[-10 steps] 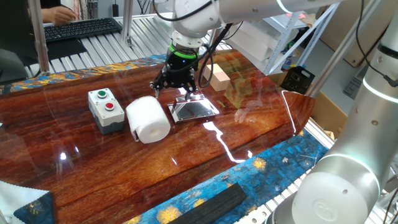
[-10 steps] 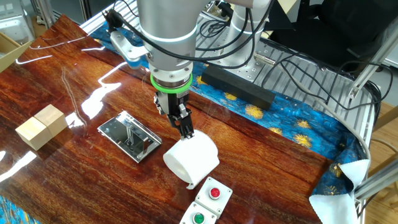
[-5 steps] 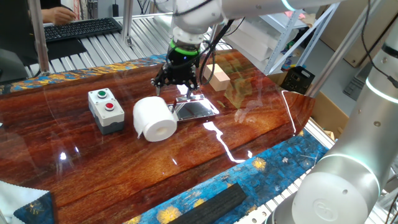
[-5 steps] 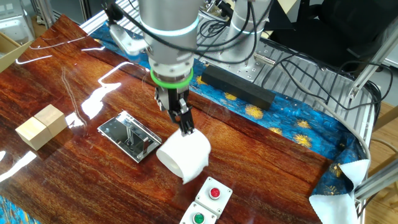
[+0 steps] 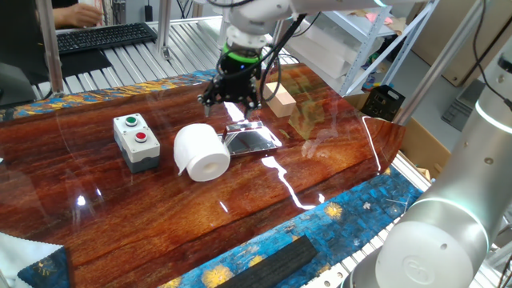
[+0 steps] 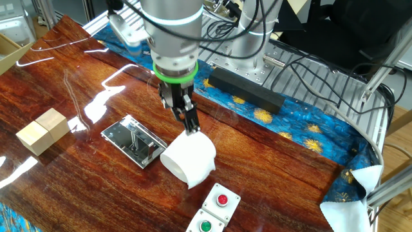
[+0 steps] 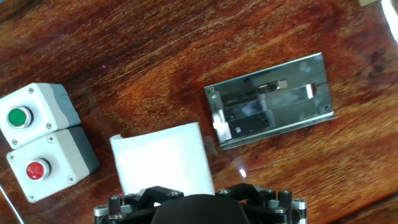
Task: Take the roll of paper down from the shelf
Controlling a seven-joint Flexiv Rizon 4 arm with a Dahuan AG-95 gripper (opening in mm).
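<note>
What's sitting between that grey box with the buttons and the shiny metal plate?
The roll of paper lies on the table between the button box and the chrome shelf, clearest in the hand view.

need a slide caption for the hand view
Paper roll lying on the wooden table between the chrome shelf and the button box, seen from above.
</note>
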